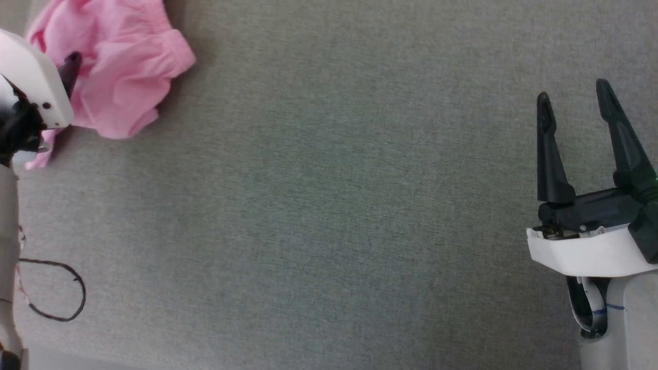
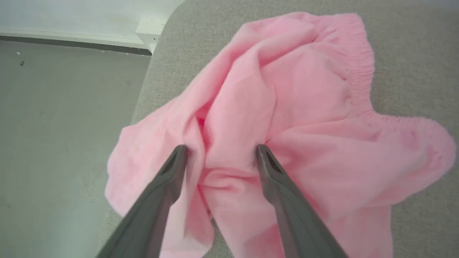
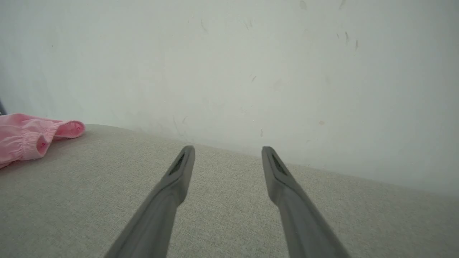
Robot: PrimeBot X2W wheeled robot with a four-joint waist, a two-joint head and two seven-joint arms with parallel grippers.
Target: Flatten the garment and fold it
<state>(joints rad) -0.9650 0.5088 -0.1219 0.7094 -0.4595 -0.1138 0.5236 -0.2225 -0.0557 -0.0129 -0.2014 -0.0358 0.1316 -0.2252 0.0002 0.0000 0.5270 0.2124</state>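
The light-pink garment (image 1: 121,67) lies crumpled at the far left of the grey cloth surface, its gathered elastic hem (image 2: 360,68) along one side. My left gripper (image 2: 221,148) is open, its two fingers spread over a raised fold of the garment (image 2: 287,107) near the surface's left edge. In the head view one dark fingertip (image 1: 69,69) of it pokes out past its white wrist cover, over the cloth. My right gripper (image 1: 573,97) stands open far to the right with nothing between its fingers. The right wrist view catches the garment (image 3: 28,138) at its far left.
The grey fabric surface (image 1: 329,216) stretches wide between the two grippers. Its left edge (image 2: 143,93) drops to a grey floor (image 2: 61,125) with a white wall base behind. A black cable loop (image 1: 56,293) hangs by my left arm. A pale wall (image 3: 251,71) rises beyond the surface's far edge.
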